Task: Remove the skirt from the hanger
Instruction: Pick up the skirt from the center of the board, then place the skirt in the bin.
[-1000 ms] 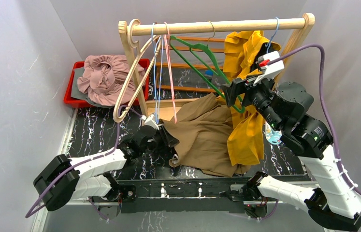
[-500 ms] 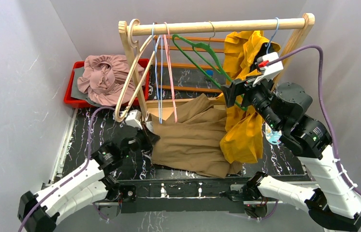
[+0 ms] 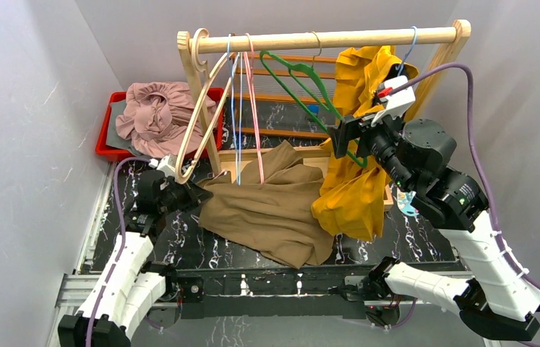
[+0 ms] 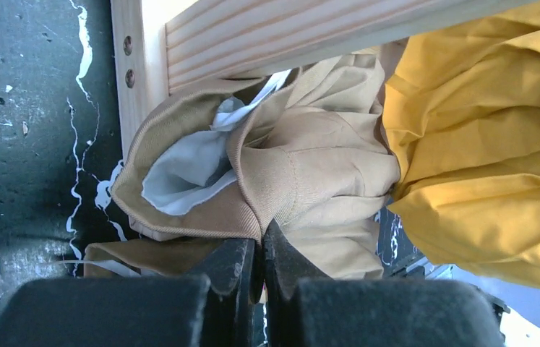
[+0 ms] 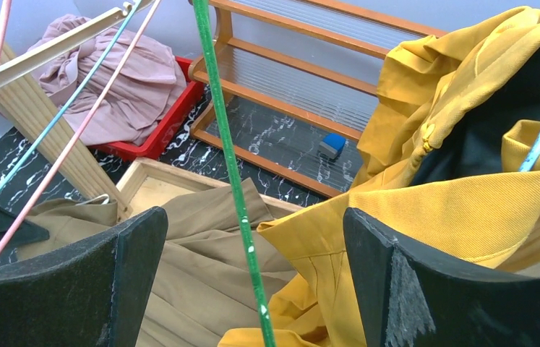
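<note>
The tan skirt (image 3: 267,206) lies crumpled on the black table, off the hangers. My left gripper (image 3: 193,195) is shut on its left edge; in the left wrist view the gripper (image 4: 259,249) pinches a fold of the skirt (image 4: 310,166) beside its white lining. The empty green hanger (image 3: 303,90) hangs tilted from the wooden rail (image 3: 324,37). My right gripper (image 3: 343,141) is open by the hanger's lower end. In the right wrist view the gripper (image 5: 252,267) has the green hanger wire (image 5: 227,144) running between its spread fingers, gripped by neither.
A yellow garment (image 3: 353,195) hangs on a blue hanger at the rail's right and drapes over the skirt's right side. Wooden, blue and pink hangers hang at the rail's left. A red bin (image 3: 108,137) holds a pink garment (image 3: 155,116). A low wooden frame (image 4: 252,36) stands behind.
My left arm has pulled back to the left, dragging the tan skirt left across the table. The yellow garment's hem followed leftward. The right gripper has shifted slightly left.
</note>
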You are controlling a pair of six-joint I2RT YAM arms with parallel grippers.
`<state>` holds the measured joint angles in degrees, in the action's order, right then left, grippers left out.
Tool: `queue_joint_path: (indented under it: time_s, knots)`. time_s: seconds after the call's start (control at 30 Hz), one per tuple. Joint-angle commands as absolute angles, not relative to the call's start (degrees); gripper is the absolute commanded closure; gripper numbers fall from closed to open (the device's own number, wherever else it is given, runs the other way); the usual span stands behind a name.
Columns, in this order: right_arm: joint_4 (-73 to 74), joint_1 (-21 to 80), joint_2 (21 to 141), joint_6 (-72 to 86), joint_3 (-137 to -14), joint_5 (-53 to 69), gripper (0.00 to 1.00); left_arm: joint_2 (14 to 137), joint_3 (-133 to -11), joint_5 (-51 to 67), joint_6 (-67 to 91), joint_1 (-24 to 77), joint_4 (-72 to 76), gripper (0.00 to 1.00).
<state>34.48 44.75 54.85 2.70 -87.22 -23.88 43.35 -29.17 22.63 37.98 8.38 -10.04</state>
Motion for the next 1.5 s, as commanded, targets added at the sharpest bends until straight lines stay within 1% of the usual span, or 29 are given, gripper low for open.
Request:
queue_joint_path:
  time_s: [0.0, 0.13, 0.2, 0.3, 0.47, 0.63, 0.87, 1.0, 1.13, 1.23, 1.37, 1.47]
  knots:
    - [31.8, 44.7, 54.6, 0.9, -89.8, -25.6, 0.02, 41.7, -36.9, 23.9, 36.2, 7.1, -16.2, 1.0]
    - [29.6, 44.8, 55.5, -1.6, -89.3, -24.9, 0.02, 37.9, -43.8, 9.0, 34.9, 6.2, -26.5, 1.0]
    - [27.5, 44.7, 54.9, -2.3, -87.7, -23.7, 0.02, 37.6, -47.4, 4.2, 33.5, 6.1, -30.1, 1.0]
    - [23.9, 44.8, 53.3, -1.5, -85.0, -21.0, 0.02, 40.5, -53.6, 0.6, 31.4, 6.0, -36.3, 1.0]
    - [21.8, 44.8, 50.5, 0.6, -84.2, -18.3, 0.02, 45.1, -64.8, -7.0, 27.7, 6.0, -42.6, 1.0]
    - [22.5, 44.8, 49.0, 0.1, -85.0, -17.7, 0.02, 54.8, -81.2, -8.3, 23.9, 6.0, -45.0, 1.0]
    - [25.4, 44.8, 48.1, -1.0, -88.3, -17.5, 0.02, 61.3, -93.0, -13.6, 19.9, 5.9, -40.2, 1.0]
    - [25.5, 44.8, 48.3, -2.0, -89.5, -17.5, 0.02, 68.8, -103.1, -15.1, 15.6, 5.7, -36.4, 1.0]
    - [24.8, 44.8, 48.8, -2.1, -89.6, -18.0, 0.02, 78.6, -119.3, -8.9, 12.9, 5.7, -34.6, 1.0]
    - [24.7, 44.8, 49.2, -1.3, -89.5, -19.1, 0.02, 85.2, -129.1, -10.5, 8.4, 5.7, -32.5, 1.0]
    - [23.6, 44.8, 49.0, 0.2, -88.9, -20.0, 0.02, 87.8, -130.6, -13.2, 3.3, 5.6, -20.5, 1.0]
    - [23.7, 44.8, 49.5, 0.7, -89.1, -21.0, 0.02, 92.7, -136.8, -12.2, 1.9, 5.5, -15.3, 1.0]
